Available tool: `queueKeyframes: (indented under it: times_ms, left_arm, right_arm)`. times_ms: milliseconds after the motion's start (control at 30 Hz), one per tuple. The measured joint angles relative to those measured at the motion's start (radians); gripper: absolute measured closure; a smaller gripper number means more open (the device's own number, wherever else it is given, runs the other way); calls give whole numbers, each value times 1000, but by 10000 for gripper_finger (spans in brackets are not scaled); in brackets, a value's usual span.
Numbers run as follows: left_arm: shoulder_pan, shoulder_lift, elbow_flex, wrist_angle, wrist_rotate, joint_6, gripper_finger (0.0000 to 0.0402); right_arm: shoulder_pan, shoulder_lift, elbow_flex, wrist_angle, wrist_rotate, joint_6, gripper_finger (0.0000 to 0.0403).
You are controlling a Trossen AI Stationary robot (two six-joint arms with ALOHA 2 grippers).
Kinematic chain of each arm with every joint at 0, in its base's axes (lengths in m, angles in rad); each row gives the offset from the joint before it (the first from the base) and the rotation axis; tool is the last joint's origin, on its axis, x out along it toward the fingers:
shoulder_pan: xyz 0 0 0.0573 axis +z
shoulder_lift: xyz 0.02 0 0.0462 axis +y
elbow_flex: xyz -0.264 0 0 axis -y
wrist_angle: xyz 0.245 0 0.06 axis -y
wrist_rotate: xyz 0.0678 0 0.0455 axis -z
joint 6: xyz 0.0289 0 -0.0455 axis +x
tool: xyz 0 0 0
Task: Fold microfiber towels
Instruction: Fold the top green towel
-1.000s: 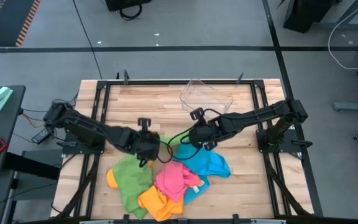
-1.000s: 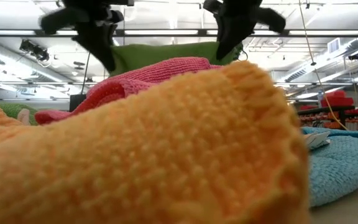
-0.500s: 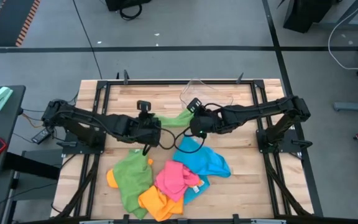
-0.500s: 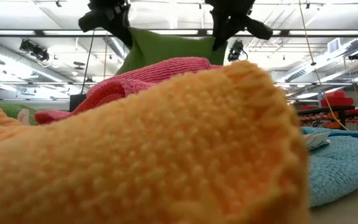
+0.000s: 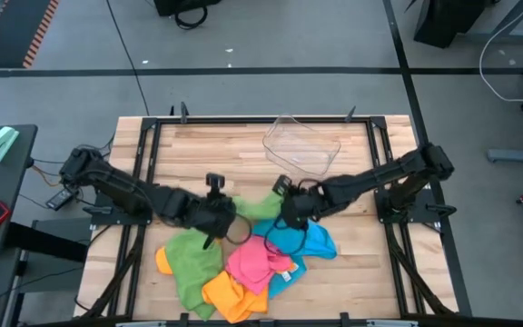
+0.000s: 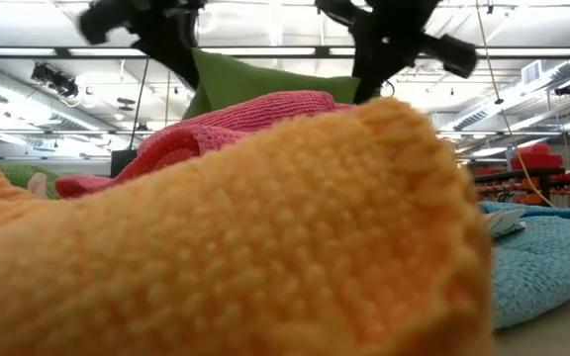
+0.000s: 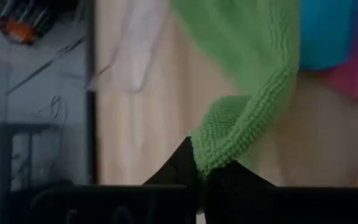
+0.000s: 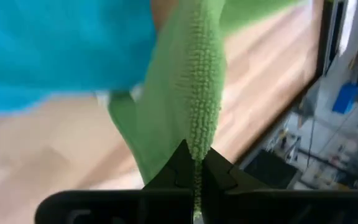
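Since half a second ago both my arms have drawn back from the clear tray (image 5: 301, 143) toward the towel pile; my left fingers (image 5: 228, 207) and right fingers (image 5: 282, 211) are each clamped on a corner of the green towel (image 5: 259, 206), stretched between them above the surface (image 5: 198, 154); pink (image 5: 254, 261), blue (image 5: 309, 240) and orange (image 5: 229, 297) towels lie heaped just beyond.

Between my grippers: a towel (image 5: 260, 207) — held above the table (image 5: 198, 154).
Below it: the towel pile (image 5: 243, 263) — near edge.
Far side: tray (image 5: 301, 143).
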Motion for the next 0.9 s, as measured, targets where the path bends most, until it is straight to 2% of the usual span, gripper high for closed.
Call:
queueKeyframes:
  times_ms: [100, 233, 400, 700, 900]
  left_arm:
    - [-41, 2, -5, 46, -3, -13, 392]
    - [-79, 16, -6, 117, -5, -20, 380]
    - [-115, 63, -6, 192, -7, -21, 390]
    - [-135, 109, -6, 353, -38, 180, 374]
    - [-116, 109, -5, 458, -34, 292, 387]
  right_arm:
    - [54, 0, -23, 67, -21, 0, 397]
    - [111, 0, -51, 182, -107, 13, 397]
    - [178, 1, -138, 320, -161, 84, 397]
    - [268, 5, -246, 397, -162, 264, 397]
    - [277, 5, -294, 423, -166, 377, 397]
